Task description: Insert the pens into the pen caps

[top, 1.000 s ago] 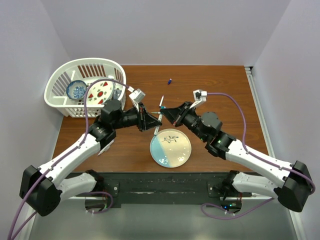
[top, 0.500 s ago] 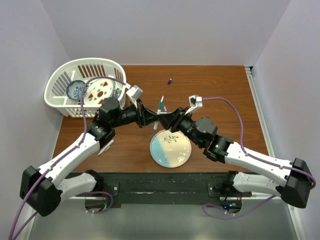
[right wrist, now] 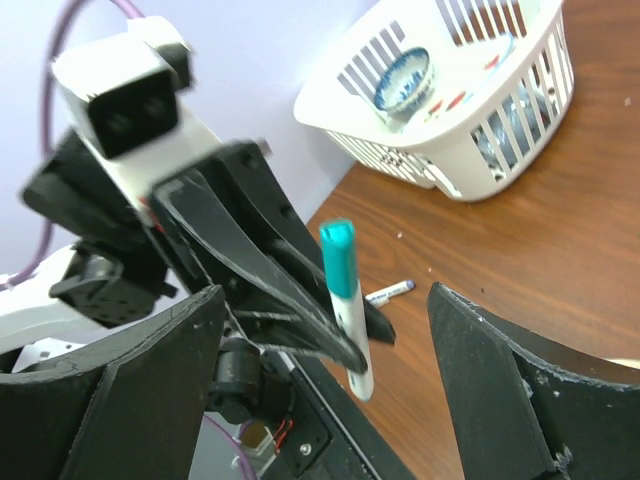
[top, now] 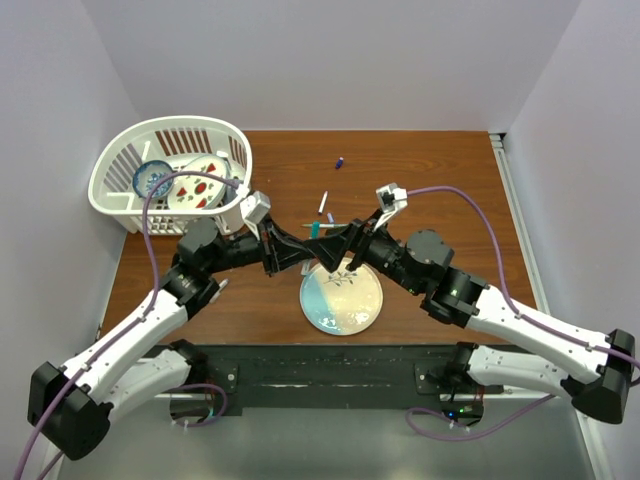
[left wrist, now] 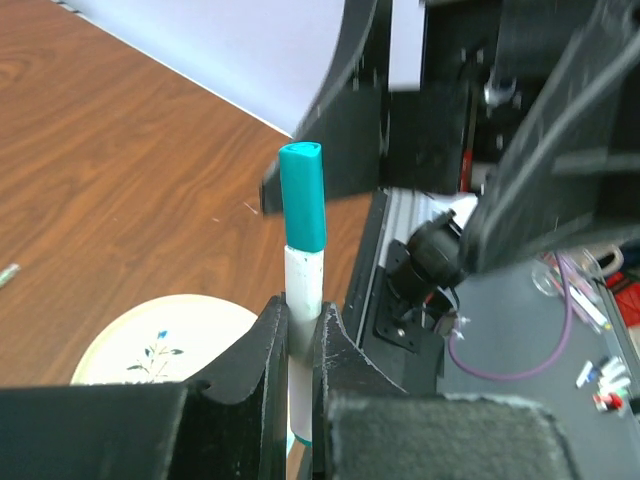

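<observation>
Left pincer [left wrist: 300, 322] clamped on pen [left wrist: 304, 285], teal cap [left wrist: 303, 195] on; right pincer [right wrist: 325, 300] wide, flanking it.

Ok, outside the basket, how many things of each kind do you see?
plate: 1
pens: 2, the held pen and the loose pen
purple cap: 1
Total: 4, not counting a speck beside the loose pen that is too small to tell.

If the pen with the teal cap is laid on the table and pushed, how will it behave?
The teal-capped pen looks straight and rigid, so it probably will not bend. Being slim and roundish, it may roll on the smooth table. In the left gripper its glossy body could slip under a push.
</observation>
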